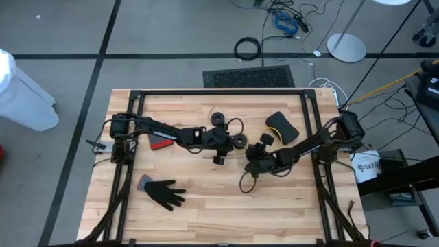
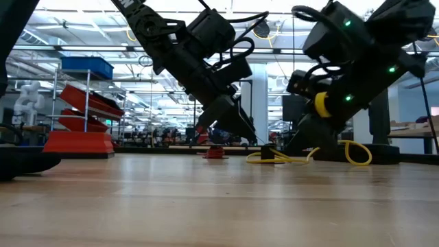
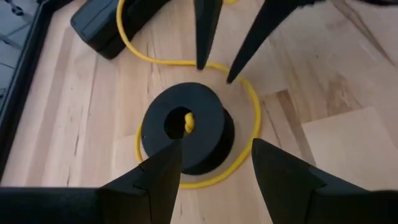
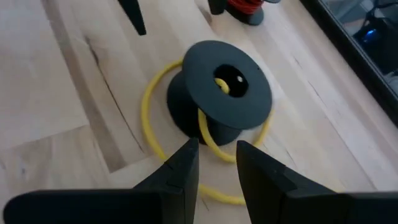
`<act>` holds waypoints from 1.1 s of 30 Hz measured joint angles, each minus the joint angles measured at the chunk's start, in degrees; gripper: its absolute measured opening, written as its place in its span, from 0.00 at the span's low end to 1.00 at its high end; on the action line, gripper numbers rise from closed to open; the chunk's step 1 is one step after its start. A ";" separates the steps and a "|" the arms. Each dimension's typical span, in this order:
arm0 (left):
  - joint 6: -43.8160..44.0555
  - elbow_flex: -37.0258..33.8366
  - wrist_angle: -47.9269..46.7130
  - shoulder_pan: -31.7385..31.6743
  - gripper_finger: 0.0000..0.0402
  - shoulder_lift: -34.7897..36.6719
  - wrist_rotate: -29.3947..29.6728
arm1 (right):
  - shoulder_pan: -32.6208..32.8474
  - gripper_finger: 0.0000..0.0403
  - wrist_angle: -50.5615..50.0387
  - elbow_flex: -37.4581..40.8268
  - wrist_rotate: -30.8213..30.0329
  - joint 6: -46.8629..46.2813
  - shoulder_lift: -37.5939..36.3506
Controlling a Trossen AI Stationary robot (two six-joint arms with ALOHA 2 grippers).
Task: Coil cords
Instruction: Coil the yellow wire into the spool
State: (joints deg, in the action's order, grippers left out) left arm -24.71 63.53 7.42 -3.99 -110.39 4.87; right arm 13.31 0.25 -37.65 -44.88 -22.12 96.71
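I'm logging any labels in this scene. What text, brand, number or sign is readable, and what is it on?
"SAT": partial dark letters on a white label beside the table's right edge in the high view; the rest is cut off or too small to read.
No readable text on the black spool, yellow cord or the arms.

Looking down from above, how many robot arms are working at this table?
2. The left arm reaches in from the table's left edge, the right arm from its right edge; both meet near the middle.
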 joint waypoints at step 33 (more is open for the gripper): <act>-0.09 -0.04 1.48 -0.61 0.51 -1.60 7.91 | -3.21 0.00 5.20 0.00 5.83 6.34 3.63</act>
State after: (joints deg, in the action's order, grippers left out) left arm -24.80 63.48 8.90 -4.60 -111.98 12.78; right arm 10.10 5.45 -37.65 -39.05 -15.78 100.34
